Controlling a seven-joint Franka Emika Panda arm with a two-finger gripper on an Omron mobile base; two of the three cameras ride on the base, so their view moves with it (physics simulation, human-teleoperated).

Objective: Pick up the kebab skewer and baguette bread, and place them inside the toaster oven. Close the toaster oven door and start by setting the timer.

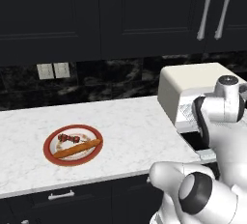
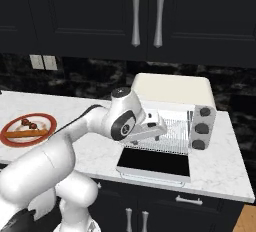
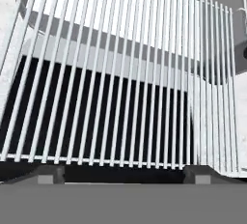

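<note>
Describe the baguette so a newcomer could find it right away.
On the white marble counter, left of the toaster oven, sits a red-rimmed plate. The baguette lies across it: the long, smooth orange-brown loaf, unlike the short, chunky reddish skewer beside it.

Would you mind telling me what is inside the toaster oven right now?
Inside the toaster oven, its door folded down, a bare wire rack shows. The arm's hand covers the left part.
</note>
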